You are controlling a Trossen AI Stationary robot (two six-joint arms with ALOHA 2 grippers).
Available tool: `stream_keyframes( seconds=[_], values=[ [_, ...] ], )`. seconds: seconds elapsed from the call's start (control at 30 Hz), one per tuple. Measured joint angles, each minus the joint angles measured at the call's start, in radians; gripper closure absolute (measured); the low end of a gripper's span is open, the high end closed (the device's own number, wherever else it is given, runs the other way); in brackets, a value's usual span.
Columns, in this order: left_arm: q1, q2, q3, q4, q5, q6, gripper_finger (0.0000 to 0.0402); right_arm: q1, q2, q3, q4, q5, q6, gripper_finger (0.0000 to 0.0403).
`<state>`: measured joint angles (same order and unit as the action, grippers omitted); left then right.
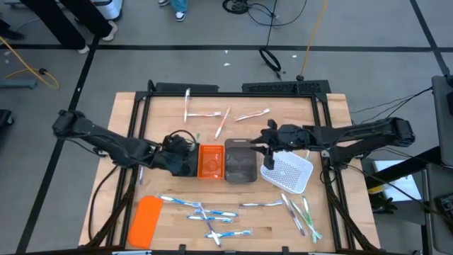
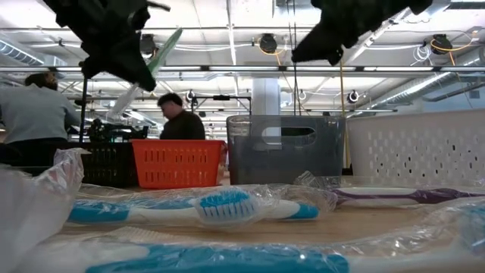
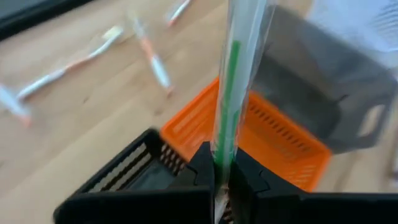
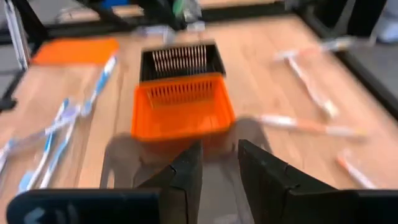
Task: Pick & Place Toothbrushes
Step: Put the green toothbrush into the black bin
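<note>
Arms reach inward from the desk's left and right edges, meeting over the tray row at its centre. Left gripper (image 3: 219,177), above the black tray (image 1: 185,163), is clamped on a wrapped green toothbrush (image 3: 229,87) whose long axis stands near upright, tilted. Right gripper (image 4: 219,163) hangs over the grey tray (image 1: 241,163), fingers parted, empty. Other toothbrushes (image 1: 205,212) lie along the near edge.

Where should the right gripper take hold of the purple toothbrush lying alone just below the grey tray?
Probably mid-handle, from straight above. The purple toothbrush lies flat on the table, apart from the green cluster, so fingers should straddle its thin shaft crosswise. The right gripper hovers open over the grey tray; the left gripper holds a green toothbrush.
</note>
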<state>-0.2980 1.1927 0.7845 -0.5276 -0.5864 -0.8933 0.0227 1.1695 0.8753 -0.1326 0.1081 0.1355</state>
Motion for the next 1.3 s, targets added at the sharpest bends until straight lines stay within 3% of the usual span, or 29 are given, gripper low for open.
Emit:
stream_keyframes(
  seconds=[0.37, 0.57, 0.77, 1.03, 1.3],
  values=[
    [0.003, 0.123, 0.000, -0.074, 0.001, -0.165, 0.0383, -0.002, -0.016, 0.000, -0.183, 0.002, 0.062, 0.0313],
    [0.007, 0.130, 0.000, -0.075, 0.041, -0.235, 0.0395, -0.004, -0.017, 0.000, -0.274, 0.083, 0.089, 0.0314],
    [0.021, 0.131, 0.000, -0.124, 0.070, -0.309, 0.0370, -0.010, -0.016, 0.000, -0.337, 0.105, 0.110, 0.0314],
    [0.034, 0.188, -0.023, -0.102, 0.093, -0.358, 0.0388, -0.011, -0.024, 0.000, -0.424, 0.184, 0.119, 0.0314],
    [0.052, 0.259, -0.023, -0.083, 0.175, -0.366, 0.0321, -0.012, -0.100, 0.000, -0.527, 0.289, 0.199, 0.0314]
  ],
)
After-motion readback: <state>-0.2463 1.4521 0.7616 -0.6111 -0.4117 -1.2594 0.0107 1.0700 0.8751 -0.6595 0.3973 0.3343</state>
